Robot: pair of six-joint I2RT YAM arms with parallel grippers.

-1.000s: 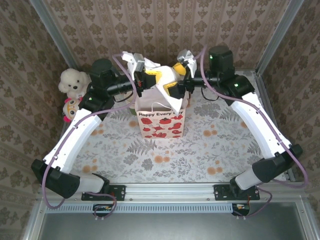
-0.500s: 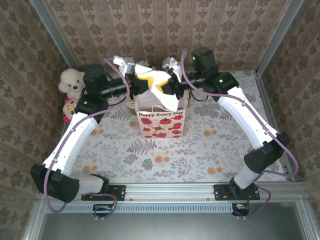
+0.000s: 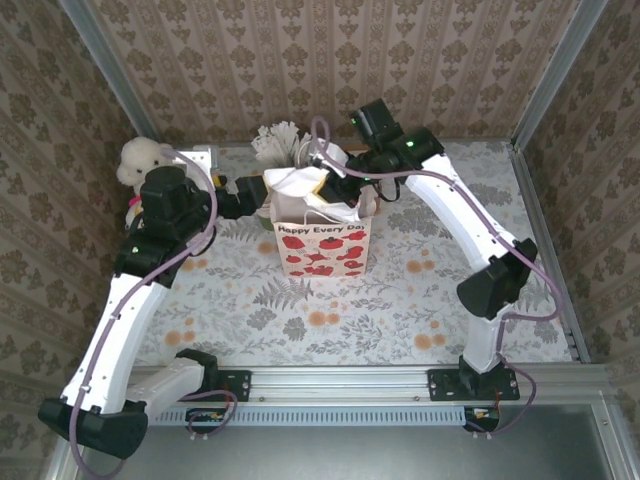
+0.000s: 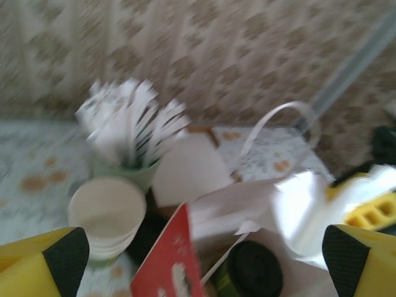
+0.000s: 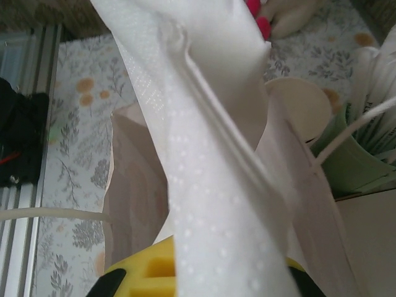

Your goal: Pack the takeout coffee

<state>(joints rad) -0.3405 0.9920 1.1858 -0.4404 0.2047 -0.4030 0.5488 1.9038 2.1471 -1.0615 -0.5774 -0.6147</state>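
Left wrist view showed the lidded cup (image 4: pixel 250 269) inside the bag (image 3: pixel 322 250). Your left jaws gaped empty; your right jaws pinched the napkin (image 5: pixel 210 124), likely to tuck it in.

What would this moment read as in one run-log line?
coffee cup: lidded, inside paper bag | left tool: open, empty, left of bag | right tool: shut on white napkin above bag opening
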